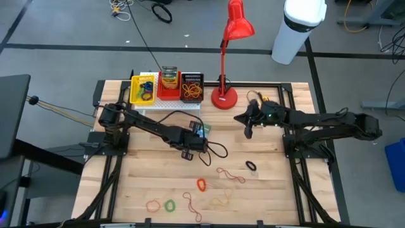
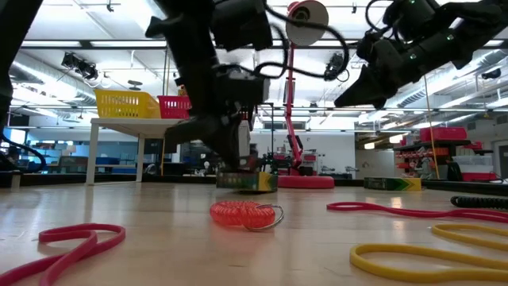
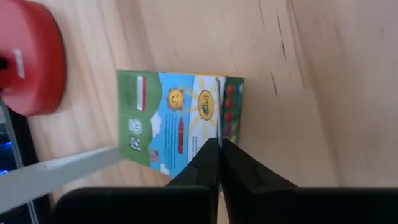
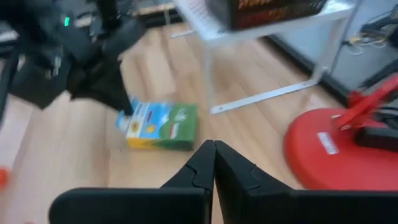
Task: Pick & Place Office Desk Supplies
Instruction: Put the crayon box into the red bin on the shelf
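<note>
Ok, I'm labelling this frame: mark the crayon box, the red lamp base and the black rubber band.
crayon box (image 4: pixel 160 126): right wrist view, printed top face.
red lamp base (image 1: pixel 223 98): high view, round foot.
black rubber band (image 1: pixel 251 165): high view, loop's edge.

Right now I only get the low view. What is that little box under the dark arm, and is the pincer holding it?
Observer: The left wrist view shows a crayon box lying flat, a sun printed on top. The left pincer is shut, its tips at the box's edge, with nothing between them.
Operator: And the other arm, up high?
Observer: From above, the right pincer sits beside the red lamp's base, shut and empty.
Operator: What's in those baskets?
Observer: The yellow basket holds rubber bands; the red basket holds a second crayon box.
</note>
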`<control>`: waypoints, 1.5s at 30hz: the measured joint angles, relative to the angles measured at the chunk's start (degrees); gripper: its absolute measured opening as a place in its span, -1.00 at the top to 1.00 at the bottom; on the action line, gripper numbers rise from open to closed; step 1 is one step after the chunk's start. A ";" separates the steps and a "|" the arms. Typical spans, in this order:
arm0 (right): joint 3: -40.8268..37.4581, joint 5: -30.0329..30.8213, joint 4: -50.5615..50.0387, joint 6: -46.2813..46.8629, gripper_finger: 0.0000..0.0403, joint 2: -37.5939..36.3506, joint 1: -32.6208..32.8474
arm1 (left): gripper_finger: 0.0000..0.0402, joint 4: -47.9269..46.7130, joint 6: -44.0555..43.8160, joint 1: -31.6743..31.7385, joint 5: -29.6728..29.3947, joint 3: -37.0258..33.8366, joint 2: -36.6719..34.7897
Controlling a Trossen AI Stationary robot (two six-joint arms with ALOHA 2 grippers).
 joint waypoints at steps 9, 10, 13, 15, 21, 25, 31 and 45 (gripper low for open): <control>0.00 6.47 5.26 -3.10 0.29 11.61 9.93 | 0.96 -1.16 -3.85 -0.05 -0.09 1.61 -3.23; 0.01 8.35 8.13 -4.08 0.19 13.87 11.12 | 0.96 -0.89 -4.24 -0.05 -0.23 1.61 -3.82; 0.00 13.17 15.97 -7.29 -0.09 20.39 14.22 | 0.96 -0.42 -5.50 0.02 -0.55 1.61 -5.23; 0.00 15.03 22.20 -9.60 -0.25 24.64 15.95 | 0.96 -0.06 -6.63 0.06 -0.60 1.61 -5.96; 0.08 19.75 36.43 -13.34 -0.54 34.76 19.98 | 0.96 0.37 -8.84 0.06 -0.29 1.62 -6.77; 0.73 20.07 43.01 -10.24 -0.56 40.03 20.96 | 0.96 0.63 -9.59 0.06 -0.16 1.61 -6.77; 5.53 22.90 43.40 -9.28 -0.46 47.79 20.96 | 0.96 1.34 -9.64 0.10 -0.16 1.61 -6.75; 9.14 25.78 44.32 -11.77 0.16 52.68 20.81 | 0.95 2.12 -10.00 1.18 1.28 1.59 -6.69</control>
